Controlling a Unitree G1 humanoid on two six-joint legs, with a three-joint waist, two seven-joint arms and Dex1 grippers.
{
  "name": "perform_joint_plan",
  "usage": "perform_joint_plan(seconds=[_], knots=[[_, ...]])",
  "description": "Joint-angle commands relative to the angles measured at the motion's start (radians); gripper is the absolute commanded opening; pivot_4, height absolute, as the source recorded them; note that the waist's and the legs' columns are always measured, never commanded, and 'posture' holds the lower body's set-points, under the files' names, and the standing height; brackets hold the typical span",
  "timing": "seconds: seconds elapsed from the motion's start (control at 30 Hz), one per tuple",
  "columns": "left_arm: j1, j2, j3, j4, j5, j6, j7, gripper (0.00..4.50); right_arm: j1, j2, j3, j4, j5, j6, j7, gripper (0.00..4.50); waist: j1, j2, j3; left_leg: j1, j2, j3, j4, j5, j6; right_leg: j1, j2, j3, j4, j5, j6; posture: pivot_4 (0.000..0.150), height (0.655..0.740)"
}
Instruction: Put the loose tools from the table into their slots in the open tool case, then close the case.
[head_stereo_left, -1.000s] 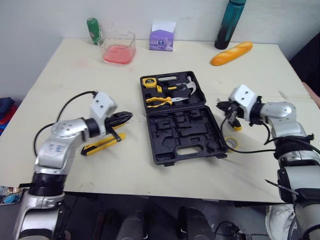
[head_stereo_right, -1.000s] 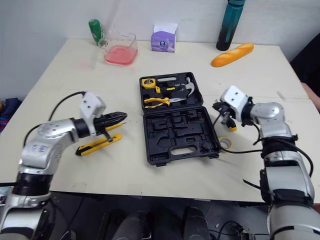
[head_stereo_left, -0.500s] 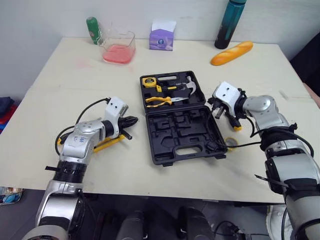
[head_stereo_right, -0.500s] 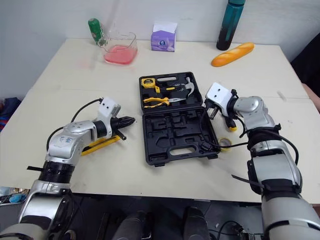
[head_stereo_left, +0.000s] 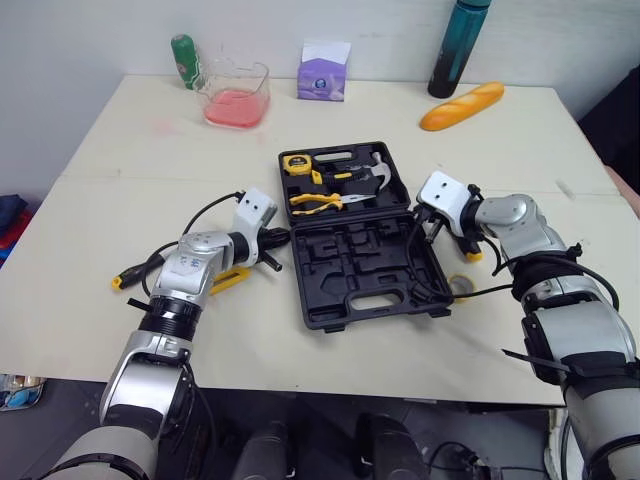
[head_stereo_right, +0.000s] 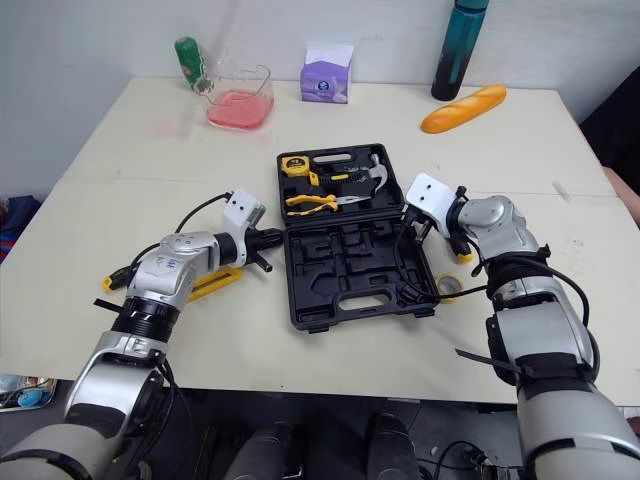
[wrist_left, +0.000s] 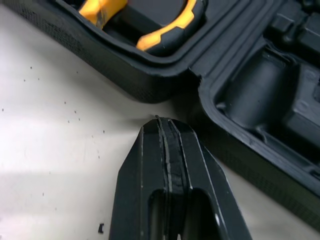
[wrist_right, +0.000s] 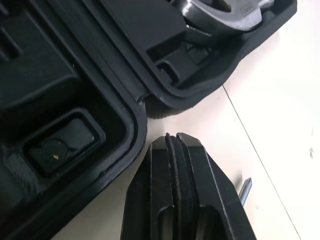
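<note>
The black tool case (head_stereo_left: 372, 306) lies open at the middle of the table (head_stereo_left: 120, 150). Its near half is all bare moulded slots. A roll of tape (head_stereo_left: 462, 286) lies at the case's 4 o'clock, just beside the rim, and a yellow knife (head_stereo_left: 228, 281) lies at its 9 o'clock, partly under the left forearm.

The left gripper (wrist_left: 163, 131) reaches in from 9 o'clock, fingers pressed together on nothing, tip just beside the case wall near the hinge. The right gripper (wrist_right: 173, 145) comes in from 3 o'clock, also closed and empty, tip beside the opposite wall. A small yellow-handled tool (head_stereo_left: 470, 253) lies by that wrist.

The far half holds a tape measure (head_stereo_left: 297, 163), pliers (head_stereo_left: 318, 203) and a hammer (head_stereo_left: 375, 178).
</note>
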Motion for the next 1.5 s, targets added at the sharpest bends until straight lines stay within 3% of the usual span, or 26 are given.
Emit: perform_joint_plan(seconds=[0.03,0.33,0.57,1.1,1.3,1.5], knots=[[-0.038,-0.015,0.008,0.076,0.022,-0.053,0.0,0.07,-0.005,0.015,-0.018,0.015,0.022,-0.021,0.009,0.0,0.0,0.0,0.0,0.0,0.0,0.0,0.0,0.0,0.0,0.0,0.0,0.0,0.0,0.0,0.0,0.15,0.74],[-0.064,-0.026,0.014,0.142,0.034,-0.116,-0.035,0.07,0.015,0.021,-0.043,0.025,0.059,-0.061,0.101,0.0,0.0,0.0,0.0,0.0,0.0,0.0,0.0,0.0,0.0,0.0,0.0,0.0,0.0,0.0,0.0,0.15,0.74],[-0.013,0.026,-0.023,0.026,0.054,-0.099,-0.131,0.07,0.055,0.002,-0.056,-0.035,0.102,-0.098,0.259,0.0,-0.007,0.0,0.0,0.0,0.0,0.0,-0.001,0.0,0.0,0.0,0.0,0.0,0.0,0.0,0.0,0.15,0.74],[0.123,0.16,-0.08,-0.364,0.029,0.046,-0.313,0.07,0.366,-0.108,-0.068,-0.625,0.262,0.12,0.554,0.0,0.004,0.0,0.0,0.0,0.0,-0.001,0.0,0.0,0.0,0.0,0.001,0.0,-0.001,0.0,0.0,0.15,0.74],[0.158,0.194,-0.081,-0.403,0.037,0.056,-0.327,0.07,0.453,-0.148,-0.076,-0.778,0.283,0.196,0.56,0.0,0.006,0.0,0.0,-0.001,0.0,-0.001,0.0,0.0,0.0,0.0,0.001,0.0,-0.001,0.0,0.0,0.15,0.74],[0.163,0.198,-0.075,-0.374,0.062,0.028,-0.297,0.07,0.489,-0.168,-0.08,-0.813,0.277,0.194,0.539,0.0,0.008,0.0,0.0,-0.001,0.0,-0.001,0.0,0.0,0.0,0.0,0.001,0.0,-0.001,0.0,0.0,0.15,0.74]])
